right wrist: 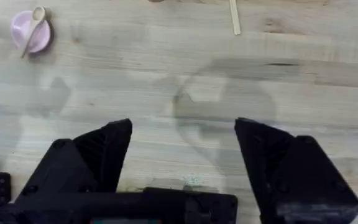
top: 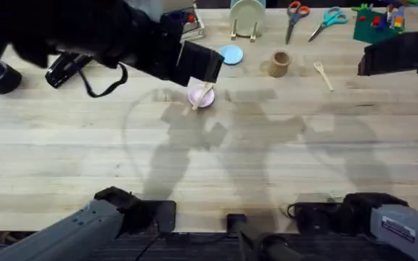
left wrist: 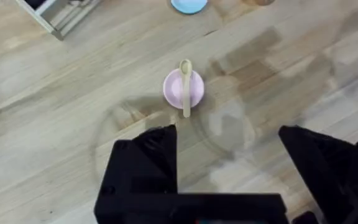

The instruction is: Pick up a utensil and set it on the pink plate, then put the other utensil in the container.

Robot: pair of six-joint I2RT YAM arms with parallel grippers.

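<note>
Left wrist: spoon (left wrist: 186, 87) on pink plate (left wrist: 174, 90), beyond jaws.

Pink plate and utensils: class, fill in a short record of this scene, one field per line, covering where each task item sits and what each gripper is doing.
pink plate: on the wooden table, spoon lying across it
wooden spoon: on the pink plate, handle past its rim
wooden fork: flat on the table, right of the cup
tan cup: upright, fork not in it
left gripper: open, above the plate, holding nothing
right gripper: open, over bare table
</note>
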